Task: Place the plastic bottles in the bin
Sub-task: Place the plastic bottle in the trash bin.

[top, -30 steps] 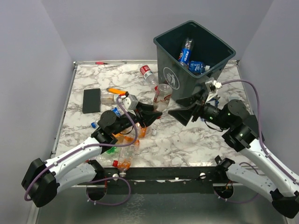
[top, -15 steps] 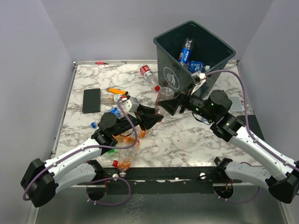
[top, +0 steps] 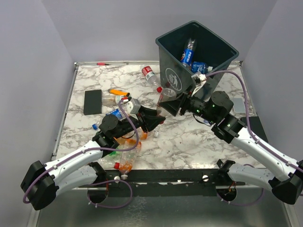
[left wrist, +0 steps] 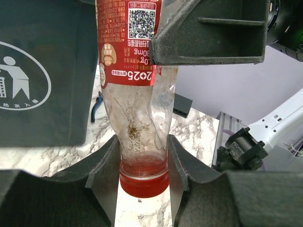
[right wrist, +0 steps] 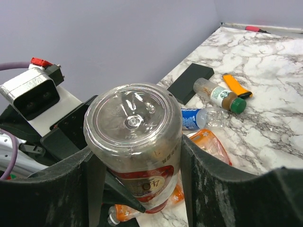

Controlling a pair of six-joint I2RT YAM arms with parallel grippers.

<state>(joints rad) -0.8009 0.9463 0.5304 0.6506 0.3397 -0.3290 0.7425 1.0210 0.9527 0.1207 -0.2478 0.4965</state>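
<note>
Left claw pinches the neck of a red-labelled bottle just above its red cap. Its fingers are pressed tight on either side, so the bottle stands cap-down and base-up above the bench. Right claw comes in from the opposite side with the same bottle's upper body between its fingers, which lie against both flanks at the label. Both claws grip the one bottle at once, in the air just in front of the bin

The bench is white marble with grey veins. The bin is dark green-grey and tapered and stands at the back of the bench, just right of centre, its white logo side facing the arms. Two blue-labelled bottles lie inside it, one against the back wall and one lower, near the right wall. A flat black pad lies on the left part of the bench, well apart from the bin

More bottles lie loose. One with a red band rests on its side just left of the bin. A cluster of orange bottles sits under the left arm near the front edge, with a blue-labelled one beside it. A small clear bottle with a green cap lies near the pad, just beside an orange lighter
</note>
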